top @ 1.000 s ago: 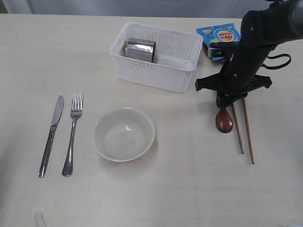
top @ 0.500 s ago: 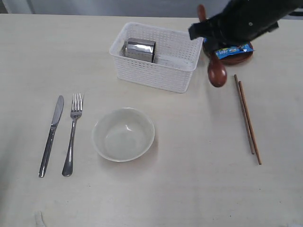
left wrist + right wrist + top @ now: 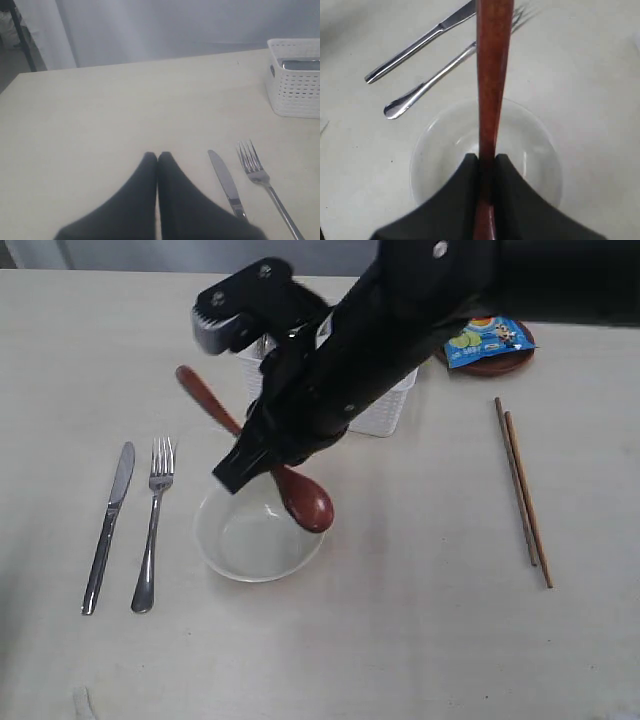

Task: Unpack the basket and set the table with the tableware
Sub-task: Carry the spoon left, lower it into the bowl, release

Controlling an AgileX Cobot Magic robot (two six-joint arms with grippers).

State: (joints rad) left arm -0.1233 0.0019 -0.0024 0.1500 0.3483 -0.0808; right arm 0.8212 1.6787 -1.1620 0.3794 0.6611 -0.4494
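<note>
Exterior view: bright, even, diffuse light across table (image 3: 420, 640). Shadows soft and short: faint one under bowl (image 3: 240, 545), thin line beside chopsticks (image 3: 520, 490). Small glints on knife (image 3: 107, 525), fork (image 3: 152, 530) and glossy head of spoon (image 3: 305, 502). Right arm near-black, little surface detail.

Left wrist view: cooler, hazy, soft overall. Left gripper (image 3: 158, 155) is a flat dark shape.

Right wrist view: spoon handle close to lens and blurred. Fork tines smeared, bowl pale and washed out.
</note>
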